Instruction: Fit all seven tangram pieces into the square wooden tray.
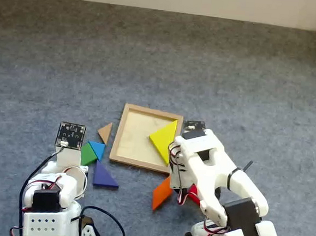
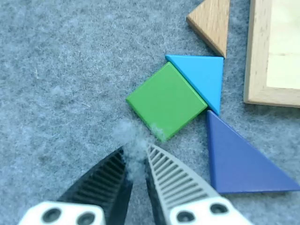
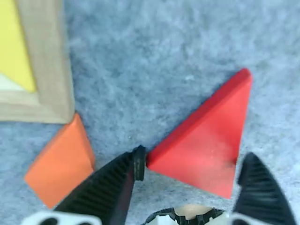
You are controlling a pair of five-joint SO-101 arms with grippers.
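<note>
Grey carpet [image 1: 206,61] covers the table under everything. The square wooden tray [image 1: 118,132] lies on it at the middle, between the two arms. It holds one piece, a large yellow triangle [image 1: 164,137], set flat against the tray's right side. The rest of the tray floor is bare wood.

Outside the tray, just off its near right corner, a large red triangle [image 3: 206,136] lies flat on the carpet. The right gripper [image 3: 193,161] hangs over it with jaws spread wide, one finger on either side. One fingertip [image 3: 138,161] touches a corner of the triangle — whether the other presses its edge I cannot tell.

A dark blue triangle [image 2: 234,164] lies off the tray's near left corner. An orange parallelogram [image 3: 61,164] sits beside the red triangle, by the near right corner. A green square [image 2: 166,101] lies left of the tray, edge to edge with a small light blue triangle [image 2: 204,77] whose tip meets the dark blue one. The left gripper [image 2: 137,152] sits low just short of the green square's near corner, its fingers drawn almost together and holding nothing but a wisp of fluff. A small plain-wood triangle [image 2: 213,21] lies beyond the light blue one, near the tray's left rim.
</note>
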